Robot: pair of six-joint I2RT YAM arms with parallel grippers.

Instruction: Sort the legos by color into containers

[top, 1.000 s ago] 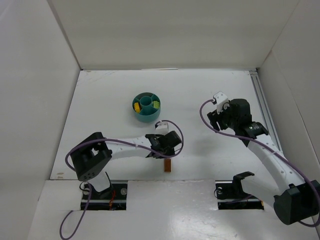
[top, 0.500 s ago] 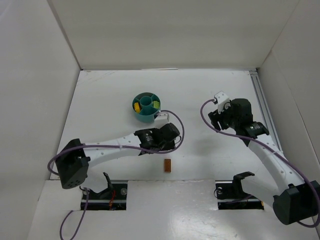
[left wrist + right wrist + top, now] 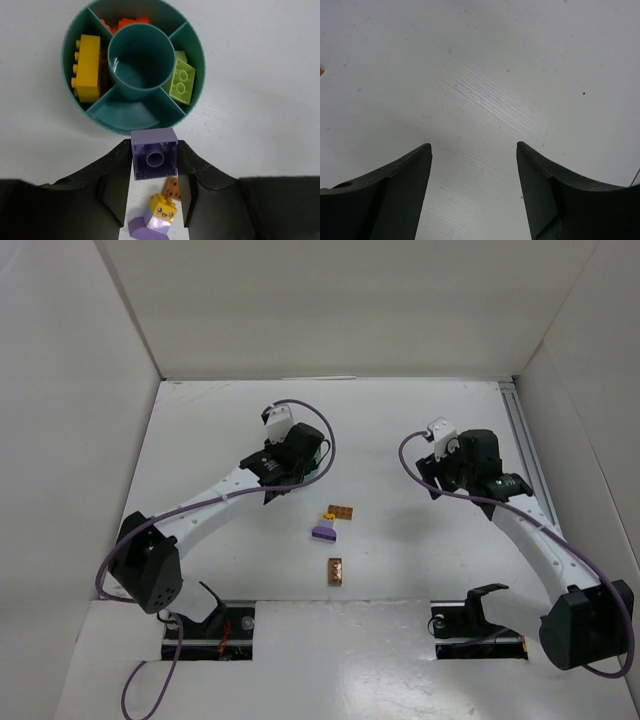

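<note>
In the left wrist view the round teal dish [image 3: 125,128] lies just ahead of my left gripper [image 3: 154,151], which is shut on a purple lego [image 3: 154,159] held near the dish's near rim. The sections hold a yellow lego [image 3: 88,67], a lime green lego [image 3: 181,80] and orange-red legos [image 3: 125,23]. On the table lie a brown plate [image 3: 340,511], a purple-and-yellow piece [image 3: 324,530] and a brown brick [image 3: 335,570]. From above, my left gripper [image 3: 280,476] covers the dish. My right gripper [image 3: 437,482] [image 3: 474,147] is open over bare table.
White walls close the table in on the left, back and right. A metal rail [image 3: 524,445] runs along the right edge. Both arm bases stand at the near edge.
My left jaws closed on the purple lego near the front. The arm then swung it back and left over the dish, uncovering the brown plate and purple-and-yellow piece. The right arm hardly moved.
</note>
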